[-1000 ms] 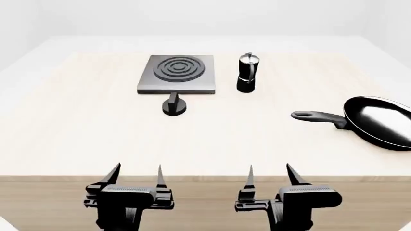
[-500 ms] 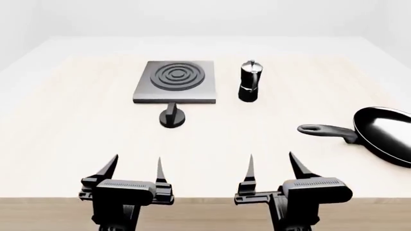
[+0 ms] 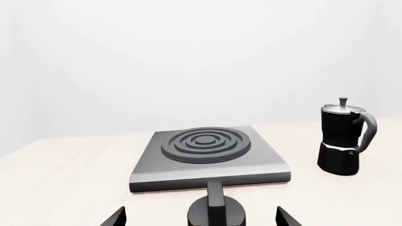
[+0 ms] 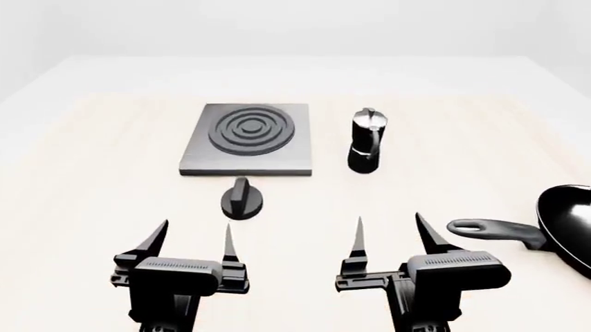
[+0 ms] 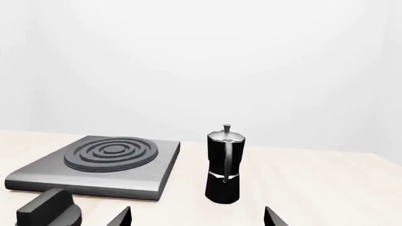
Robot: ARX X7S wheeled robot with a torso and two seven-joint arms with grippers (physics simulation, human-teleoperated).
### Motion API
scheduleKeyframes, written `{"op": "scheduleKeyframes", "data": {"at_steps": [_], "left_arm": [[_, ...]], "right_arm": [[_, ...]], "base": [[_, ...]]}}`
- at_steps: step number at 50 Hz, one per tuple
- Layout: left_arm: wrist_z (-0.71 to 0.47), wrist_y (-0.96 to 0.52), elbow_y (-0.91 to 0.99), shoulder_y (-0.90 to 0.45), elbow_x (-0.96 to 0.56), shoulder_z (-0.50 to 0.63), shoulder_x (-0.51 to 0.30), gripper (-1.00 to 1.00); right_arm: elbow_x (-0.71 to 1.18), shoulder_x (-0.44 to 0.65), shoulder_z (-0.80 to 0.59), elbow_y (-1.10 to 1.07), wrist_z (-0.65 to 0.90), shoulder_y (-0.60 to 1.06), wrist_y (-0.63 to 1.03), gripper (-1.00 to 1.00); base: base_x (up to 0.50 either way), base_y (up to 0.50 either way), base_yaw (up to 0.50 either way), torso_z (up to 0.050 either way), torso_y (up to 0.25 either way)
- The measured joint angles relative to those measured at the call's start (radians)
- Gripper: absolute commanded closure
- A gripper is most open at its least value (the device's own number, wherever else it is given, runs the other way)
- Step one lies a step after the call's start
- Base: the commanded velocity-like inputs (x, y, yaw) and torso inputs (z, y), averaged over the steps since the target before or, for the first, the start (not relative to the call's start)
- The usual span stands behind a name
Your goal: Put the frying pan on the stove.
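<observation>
The glossy black round frying pan [image 4: 568,220] lies at three o'clock on the table, its long handle [image 4: 494,229] pointing toward nine. Both the left gripper [image 4: 192,238] and right gripper [image 4: 389,232] hover spread and empty. The right should probably approach that handle squarely, then carry the pan level to the flat square grey metal stove [image 4: 248,140] at eleven.

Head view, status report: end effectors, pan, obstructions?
Left end effector and right end effector open, empty. Glossy black frying pan far right, untouched. Grey square stove bare.

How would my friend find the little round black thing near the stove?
Find the stove, the grey square plate with dark rings. Just in front of it, nearer the robot, sits the knob: small, flat, round and black, with a raised bar. The moka pot beside the stove is tall instead.
</observation>
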Motion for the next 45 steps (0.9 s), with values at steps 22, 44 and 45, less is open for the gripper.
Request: {"op": "scheduleKeyframes", "data": {"at_steps": [22,44,45], "left_arm": [[-0.019,0.005,0.000,0.004,-0.018,0.019,-0.016,-1.00],[-0.034,0.008,0.003,0.005,-0.032,0.034,-0.033,-1.00],[-0.035,0.008,0.003,0.005,-0.033,0.035,-0.034,-1.00]], "right_arm": [[0.025,0.021,-0.012,-0.004,0.024,-0.003,-0.003,-1.00],[0.038,0.039,-0.030,-0.009,0.043,0.001,0.003,-1.00],[0.038,0.039,-0.031,-0.008,0.044,0.002,0.004,-1.00]], "base": [[0.34,0.00,0.00,0.000,0.000],[0.34,0.00,0.00,0.000,0.001],[0.34,0.00,0.00,0.000,0.000]]}}
